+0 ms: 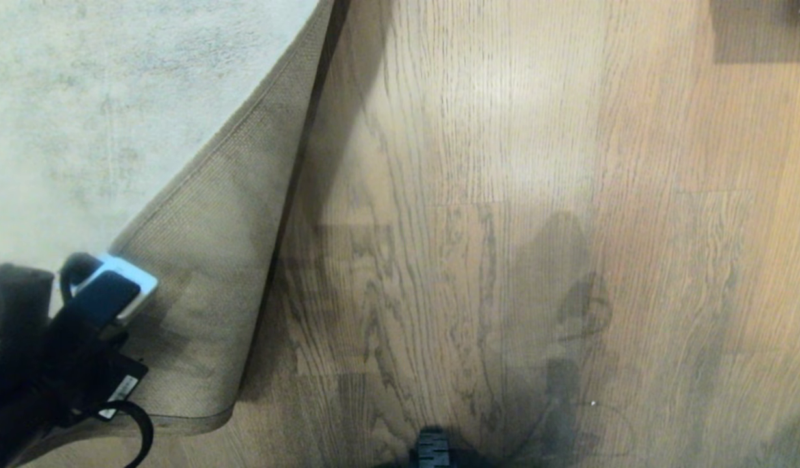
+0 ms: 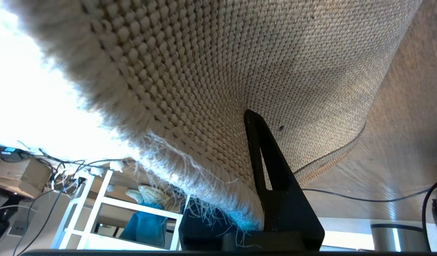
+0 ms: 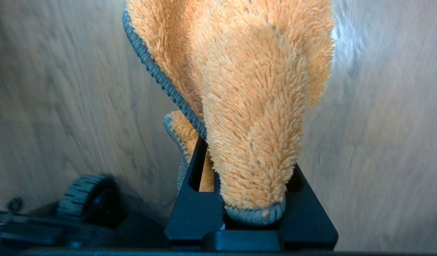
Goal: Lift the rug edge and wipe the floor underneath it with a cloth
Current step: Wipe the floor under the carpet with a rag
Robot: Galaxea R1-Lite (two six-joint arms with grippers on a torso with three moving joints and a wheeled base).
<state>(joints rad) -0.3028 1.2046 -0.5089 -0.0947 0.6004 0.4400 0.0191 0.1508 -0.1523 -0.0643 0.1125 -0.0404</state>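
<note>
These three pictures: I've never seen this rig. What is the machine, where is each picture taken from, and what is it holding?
It is a wheeled robot with two arms, each ending in a two-fingered gripper. One camera sits on its head, looking down at the floor. The other two sit on the wrists, just behind the fingers.

In the head view, the left gripper sits low on the left, holding the rug edge folded back so the tan woven backing faces up. The brown wood planks beside it are bare. The left wrist view shows the same grip from close by: a black finger against the backing, the jaws shut on the rug.

The right wrist view shows the right gripper shut on the cloth, a fluffy orange rag with a grey-blue hem, hanging over the floor. That arm is outside the head view.
</note>
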